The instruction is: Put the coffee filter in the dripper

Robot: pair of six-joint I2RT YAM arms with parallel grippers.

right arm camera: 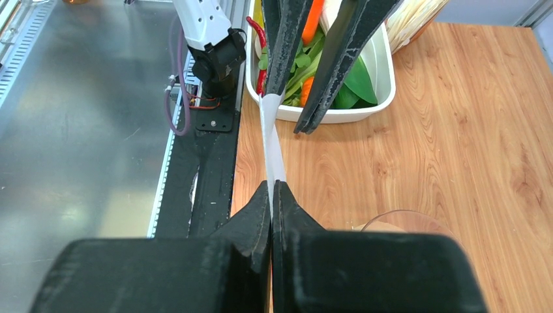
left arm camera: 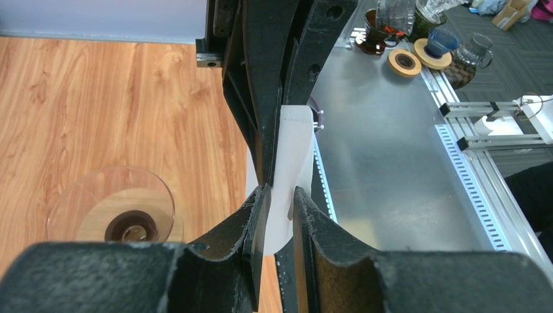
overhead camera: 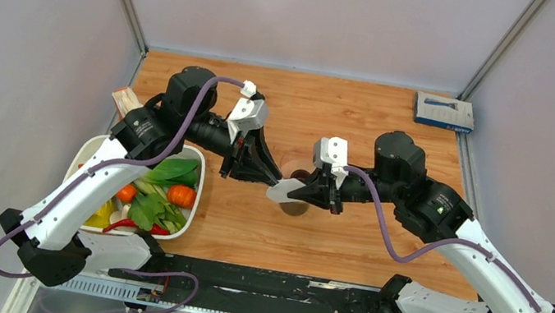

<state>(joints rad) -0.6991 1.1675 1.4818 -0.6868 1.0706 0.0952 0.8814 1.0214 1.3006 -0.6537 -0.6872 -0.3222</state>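
The coffee filter (overhead camera: 283, 192) is a thin white sheet held on edge over the table between both grippers. My right gripper (overhead camera: 303, 194) is shut on the coffee filter (right arm camera: 272, 147), its jaws (right arm camera: 272, 187) pressed together around the paper. My left gripper (overhead camera: 274, 179) has its jaws apart, and the coffee filter (left arm camera: 293, 150) stands loose in the gap (left arm camera: 280, 195), lying against one finger. The dripper (overhead camera: 295, 207), a clear cone on a tan ring base, stands just under the two grippers. It shows at the lower left of the left wrist view (left arm camera: 117, 208) and at the lower right of the right wrist view (right arm camera: 404, 220).
A white tub (overhead camera: 197, 186) of vegetables sits at the left beside my left arm, also in the right wrist view (right arm camera: 383, 65). A blue box (overhead camera: 444, 112) lies at the back right corner. Black rails run along the table's near edge.
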